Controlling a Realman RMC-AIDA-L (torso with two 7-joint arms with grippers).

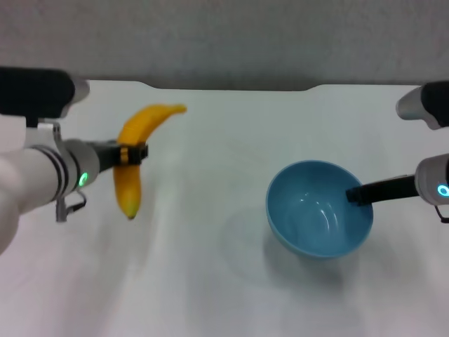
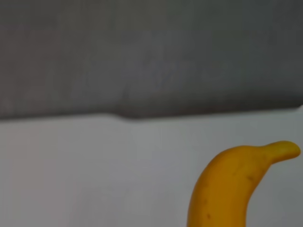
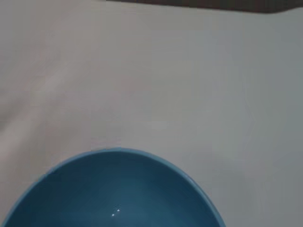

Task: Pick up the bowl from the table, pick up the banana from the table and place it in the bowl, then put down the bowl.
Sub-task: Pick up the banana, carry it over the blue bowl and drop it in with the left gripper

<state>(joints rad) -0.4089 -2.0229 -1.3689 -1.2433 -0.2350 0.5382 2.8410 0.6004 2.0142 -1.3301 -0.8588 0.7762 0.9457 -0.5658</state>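
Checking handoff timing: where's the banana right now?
In the head view the banana is on the robot's left, gripped mid-length by the left claw above the table, well apart from the bowl held by the right claw.

Orange-yellow banana (image 1: pixel 132 160) held aloft, light-blue bowl (image 1: pixel 319 209) lifted, empty

The desk (image 1: pixel 210 281) is a plain white top that meets a grey wall (image 1: pixel 231 35), with a shallow notch in its far edge. A soft shadow falls on its surface under the light-blue bowl (image 1: pixel 309 217), towards the desk's right side.
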